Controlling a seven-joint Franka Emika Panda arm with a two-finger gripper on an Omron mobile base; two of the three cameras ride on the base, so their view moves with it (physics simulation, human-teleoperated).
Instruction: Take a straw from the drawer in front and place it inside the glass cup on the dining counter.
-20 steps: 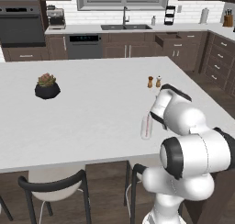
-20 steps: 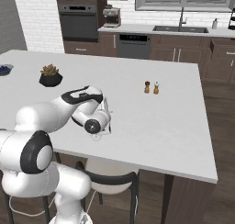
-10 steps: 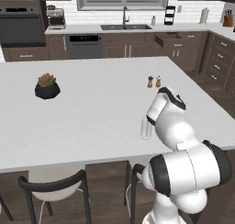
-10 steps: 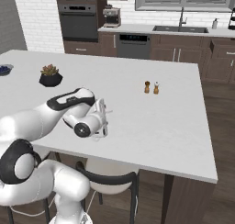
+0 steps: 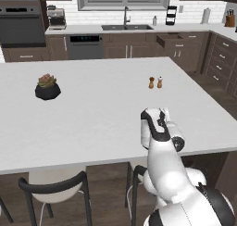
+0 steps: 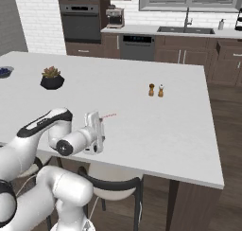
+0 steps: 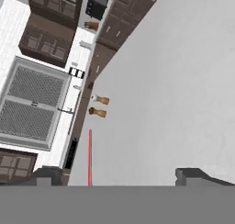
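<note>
My gripper [image 6: 100, 126] hangs over the near part of the white dining counter [image 6: 156, 126], rolled on its side and pointing toward the sink wall. In the hand view its fingertips [image 7: 46, 175] stand far apart, so the gripper [image 7: 121, 177] is open. The thin pinkish-red straw [image 7: 89, 156] runs forward between them, nearer the left tip and clamped by neither. From the right base the straw [image 6: 108, 115] shows just past the hand, low over the counter. The gripper [image 5: 162, 117] tops the arm in the left base view. I cannot make out the glass cup. The dark drawer [image 5: 169, 39] stands open at the back.
Two small shakers [image 5: 155, 82] [image 6: 156, 90] stand on the counter beyond the hand. A plant in a black pot [image 5: 47, 87] sits at the left. Black-framed stools [image 5: 55, 188] [image 6: 113, 187] are tucked under the near edge. The sink [image 5: 127, 27] is on the far worktop.
The arm has folded lower and nearer the base while the hand stayed over the counter's near part. The straw now shows past the hand.
</note>
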